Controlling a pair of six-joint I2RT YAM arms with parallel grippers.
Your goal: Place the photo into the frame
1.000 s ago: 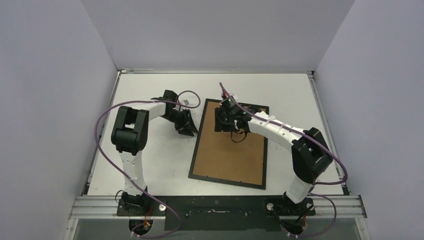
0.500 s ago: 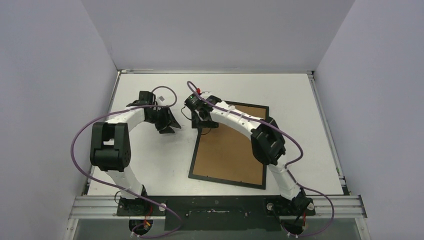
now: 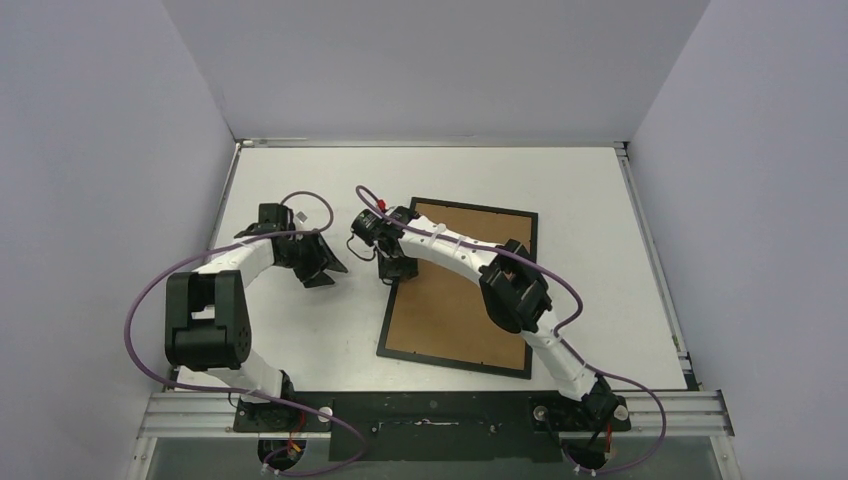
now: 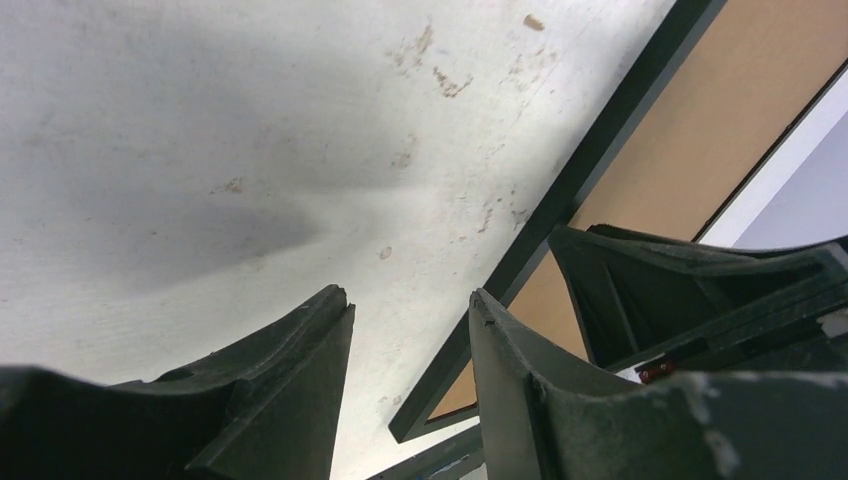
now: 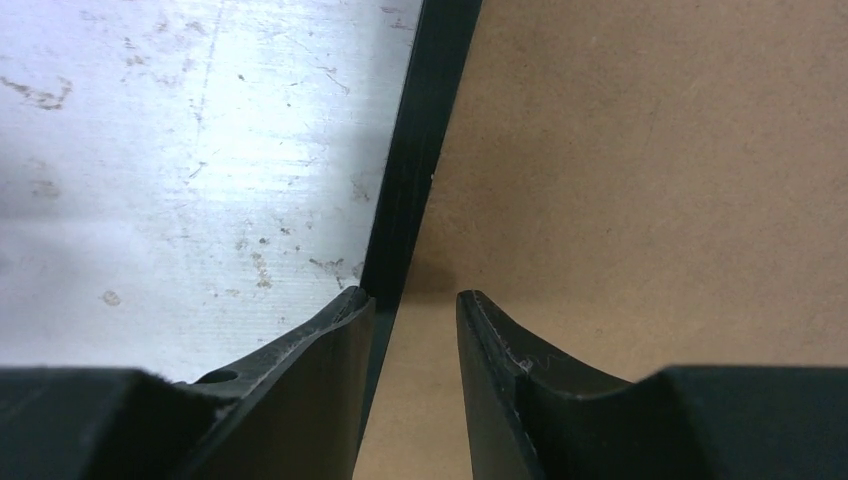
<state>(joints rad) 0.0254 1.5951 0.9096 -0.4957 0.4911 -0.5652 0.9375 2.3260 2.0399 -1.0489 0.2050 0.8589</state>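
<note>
The frame [image 3: 450, 363] lies flat, right of centre on the table [image 3: 300, 330], brown backing [image 3: 455, 310] up, its long left edge [image 5: 420, 150] clear of the walls. The right gripper [image 3: 392, 268] [image 5: 412, 295] hangs over that edge, jaws a narrow gap apart and gripping nothing, one fingertip over bare table [image 5: 150, 150], the other over backing [image 5: 650, 150]. The left gripper [image 3: 325, 270] [image 4: 410, 300] is just left of it, also parted and empty, with scuffed white table [image 4: 200, 120] beneath it and the frame's edge [image 4: 570, 190] beside it. Pale walls close three sides. A second ago the right gripper was over the backing's far end and the left gripper was nearer the frame. The frame has not moved.
</note>
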